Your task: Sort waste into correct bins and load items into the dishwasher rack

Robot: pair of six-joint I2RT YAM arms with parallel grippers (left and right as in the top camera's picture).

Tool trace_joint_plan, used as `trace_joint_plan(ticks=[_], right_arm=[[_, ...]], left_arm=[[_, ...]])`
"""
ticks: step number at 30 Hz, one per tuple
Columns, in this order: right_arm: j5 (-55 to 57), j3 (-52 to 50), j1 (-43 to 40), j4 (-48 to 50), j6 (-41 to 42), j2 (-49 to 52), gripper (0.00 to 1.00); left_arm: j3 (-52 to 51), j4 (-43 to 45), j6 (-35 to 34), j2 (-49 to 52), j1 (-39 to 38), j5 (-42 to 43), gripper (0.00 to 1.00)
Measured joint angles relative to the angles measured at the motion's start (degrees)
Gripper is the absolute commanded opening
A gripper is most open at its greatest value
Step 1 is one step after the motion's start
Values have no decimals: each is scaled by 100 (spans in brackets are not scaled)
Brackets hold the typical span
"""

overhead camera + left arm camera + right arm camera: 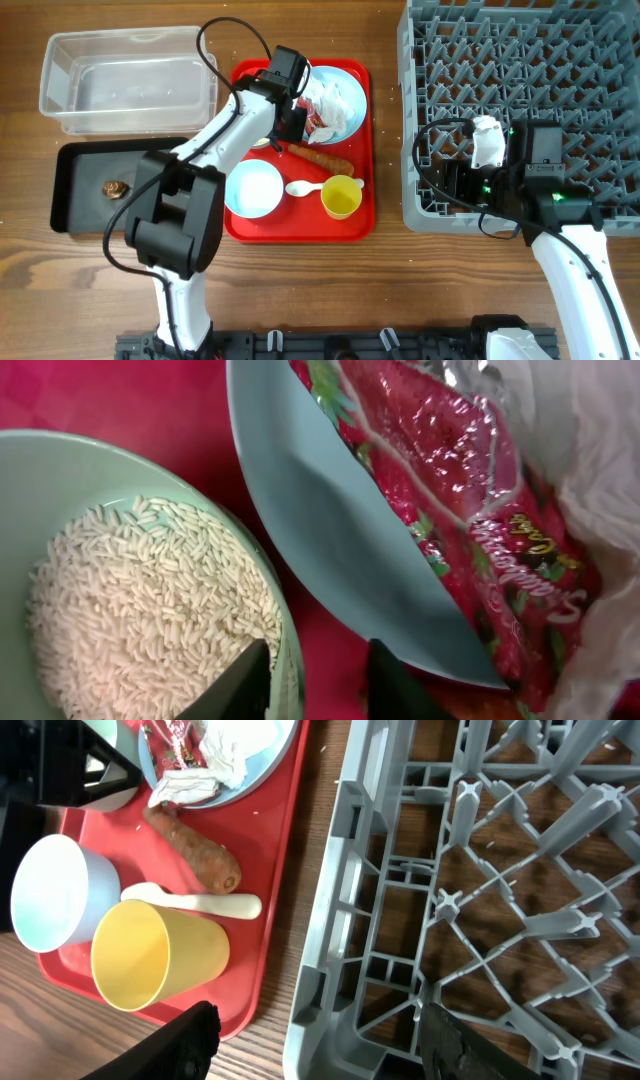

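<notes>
- While the left fingers (245, 682) hang low over the red tray (300, 228), they're only narrowly parted and sit astride the near rim of the rice bowl (40, 470). One tip is inside and one outside, and it doesn't look clamped.
- The rice (150, 610) is a loose heap in the bottom, so any tilt will spill it. My guess is the bowl is light, stiff plastic, so pinch the rim firmly and carry it level to a bin.
- Just beside the bowl is the blue plate (330, 550), holding the red wrapper (450, 480) and napkin (600, 480). Both look soft, crinkly and close to weightless, so I'd grab the bunched middle, not a loose edge.
- The carrot (320, 157) lies on the tray between the plate and the spoon (303, 187). It's firm and tapered and could roll, so take it across the thick part.
- The yellow cup (341, 197) and blue bowl (253, 188) sit at the tray's front. Both are probably light and slick, so a rim pinch should do.
- The right fingers (190, 1040) are spread wide and empty, hovering over the left edge of the rack (520, 90).
- The clear tub (130, 85) and black tray (85, 210) sit on the worktop left of the red tray, with the brown lump (117, 188) in the black one.
</notes>
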Motion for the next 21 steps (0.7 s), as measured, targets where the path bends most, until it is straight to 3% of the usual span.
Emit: trace_joint_plan(ticks=[2, 9, 15, 21], right_arm=[[28, 0, 0, 0, 0, 0, 67], [129, 0, 0, -7, 0, 0, 67], [133, 0, 0, -9, 0, 0, 67], [151, 0, 0, -17, 0, 0, 68]], left_arm=[[0, -2, 11, 109, 0, -7, 5], [24, -61, 15, 214, -2, -157, 4], [979, -1491, -627, 136, 63, 118, 4], [1484, -2337, -1134, -1080, 627, 962, 4]])
